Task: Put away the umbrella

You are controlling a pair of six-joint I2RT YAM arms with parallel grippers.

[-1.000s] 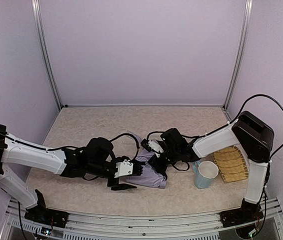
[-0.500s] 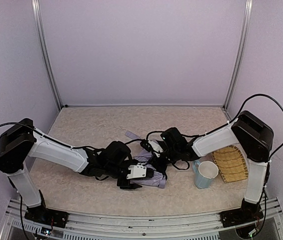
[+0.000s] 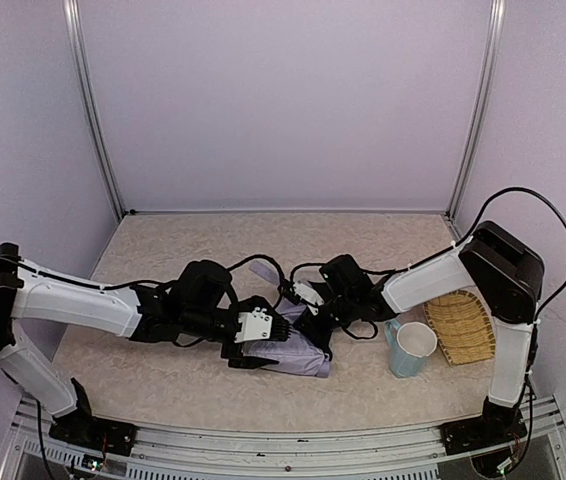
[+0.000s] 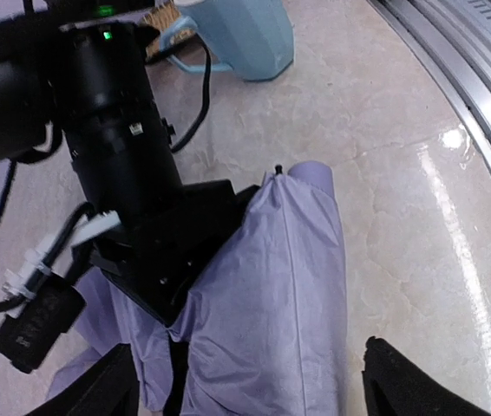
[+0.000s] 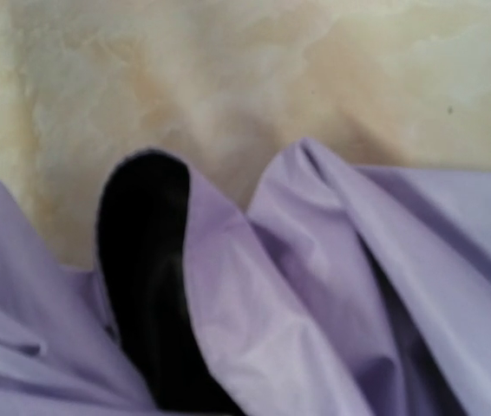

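Note:
The umbrella lies collapsed in a loose lavender heap at the front middle of the table. In the left wrist view its fabric runs between my two black fingertips. My left gripper is open wide and straddles the heap's left end. My right gripper presses into the umbrella from the right and appears shut on its fabric; it shows black in the left wrist view. The right wrist view shows lavender folds and my black gripper finger. The shaft and handle knob are hidden.
A pale blue cup stands right of the umbrella. A woven yellow tray lies beyond it at the right wall. The metal front rail runs close by. Cables trail from the right wrist.
My left arm swung right along the front of the umbrella, then drew back left and up, and its open jaws now sit over the heap's left end. The right arm has held still.

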